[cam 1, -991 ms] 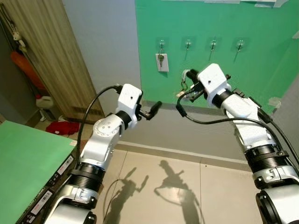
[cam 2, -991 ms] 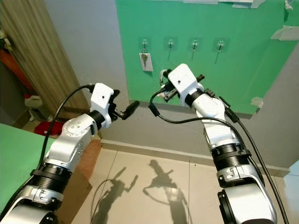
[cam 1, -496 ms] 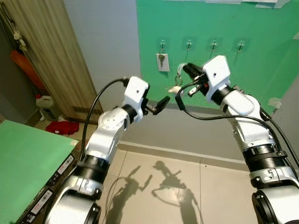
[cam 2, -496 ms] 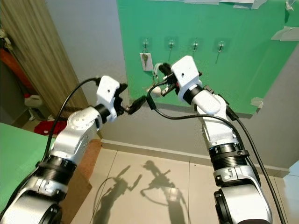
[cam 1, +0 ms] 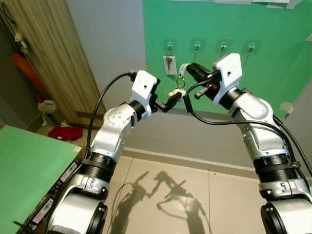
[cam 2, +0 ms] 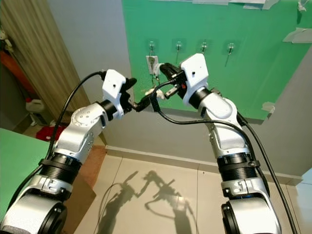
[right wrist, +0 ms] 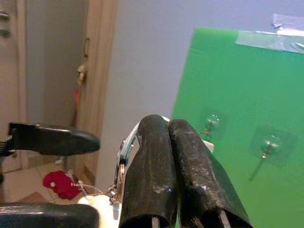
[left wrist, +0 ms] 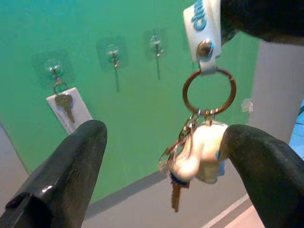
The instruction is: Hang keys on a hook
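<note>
Metal-ringed keys (left wrist: pixel 197 142), right pincer (cam 1: pixel 187 68) pinching strap

A green board (cam 1: pixel 273 73) is covering the upper grey wall (cam 1: pixel 105 53), with strips of tape (cam 2: pixel 300 34) showing along its top and right edges, while off to the left a wooden door (cam 1: pixel 53 68) is standing tall. Down by the door's foot a white jug (cam 1: pixel 47 106) is sitting just above a red cloth (cam 1: pixel 62 132) lying on the floor. A green-topped surface (cam 1: pixel 29 168) is filling the lower left corner, and shadows are falling across the beige tiled floor (cam 1: pixel 229 204).
</note>
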Controlling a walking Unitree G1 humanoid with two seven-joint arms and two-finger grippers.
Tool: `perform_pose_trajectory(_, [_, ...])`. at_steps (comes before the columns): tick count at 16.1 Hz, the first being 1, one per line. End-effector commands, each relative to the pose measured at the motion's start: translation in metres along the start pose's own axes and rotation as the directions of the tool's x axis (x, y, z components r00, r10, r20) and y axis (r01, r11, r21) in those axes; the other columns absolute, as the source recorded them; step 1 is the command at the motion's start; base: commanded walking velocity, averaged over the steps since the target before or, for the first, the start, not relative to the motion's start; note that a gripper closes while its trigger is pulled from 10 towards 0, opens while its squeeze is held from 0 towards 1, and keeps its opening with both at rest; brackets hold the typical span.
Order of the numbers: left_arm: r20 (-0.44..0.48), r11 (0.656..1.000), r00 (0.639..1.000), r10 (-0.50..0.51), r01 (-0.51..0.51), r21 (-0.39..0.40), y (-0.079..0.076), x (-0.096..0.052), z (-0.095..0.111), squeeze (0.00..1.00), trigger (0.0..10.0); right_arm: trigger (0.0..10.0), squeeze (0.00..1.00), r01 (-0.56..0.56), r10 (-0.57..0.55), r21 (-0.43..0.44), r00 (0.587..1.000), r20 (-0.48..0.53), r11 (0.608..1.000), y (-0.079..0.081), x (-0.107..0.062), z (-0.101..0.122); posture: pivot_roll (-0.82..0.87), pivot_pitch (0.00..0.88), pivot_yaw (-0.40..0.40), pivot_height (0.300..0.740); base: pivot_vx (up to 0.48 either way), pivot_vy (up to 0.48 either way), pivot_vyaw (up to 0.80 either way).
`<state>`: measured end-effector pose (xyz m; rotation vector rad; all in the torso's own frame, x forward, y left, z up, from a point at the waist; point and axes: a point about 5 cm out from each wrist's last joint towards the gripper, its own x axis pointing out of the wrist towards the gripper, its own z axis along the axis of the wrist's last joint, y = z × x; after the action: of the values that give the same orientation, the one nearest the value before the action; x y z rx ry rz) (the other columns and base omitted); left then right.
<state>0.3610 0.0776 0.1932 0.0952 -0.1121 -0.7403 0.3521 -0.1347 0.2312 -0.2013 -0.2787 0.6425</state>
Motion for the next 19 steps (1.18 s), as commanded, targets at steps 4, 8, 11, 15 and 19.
perform_pose_trajectory(4, [0.036,0.999,0.999,-0.037,0.037,-0.007,0.006,-0.002,0.009,0.00,8.3,0.0,0.00,-0.071,0.067,0.115,0.997,0.038,0.991,0.008,-0.002,0.007,-0.20,0.000,0.108,0.740,0.000,0.000,0.00])
perform_pose_trajectory(8, [0.051,0.998,0.997,-0.054,0.054,0.010,0.007,-0.001,0.015,0.00,10.0,0.0,0.00,-0.116,0.113,0.158,0.993,0.032,0.981,0.012,-0.007,0.007,-0.20,0.000,0.108,0.740,0.000,0.000,0.00])
perform_pose_trajectory(11, [0.058,0.998,0.996,-0.066,0.065,0.015,0.007,-0.001,0.017,0.00,10.0,0.0,0.00,-0.136,0.135,0.174,0.991,0.021,0.975,0.014,-0.009,0.006,-0.20,0.000,0.107,0.740,0.000,0.000,0.00])
perform_pose_trajectory(15, [0.089,0.994,0.990,-0.107,0.105,0.028,0.003,-0.001,0.024,0.00,10.0,0.0,0.00,-0.158,0.157,0.203,0.987,0.020,0.966,0.015,-0.012,0.006,-0.21,0.000,0.108,0.740,0.000,0.000,0.00])
perform_pose_trajectory(19, [0.094,0.988,0.984,-0.152,0.149,0.038,0.000,-0.004,0.027,0.00,10.0,0.0,0.00,-0.138,0.140,0.221,0.990,0.003,0.966,0.011,-0.014,0.002,-0.21,0.000,0.109,0.740,0.000,0.000,0.00])
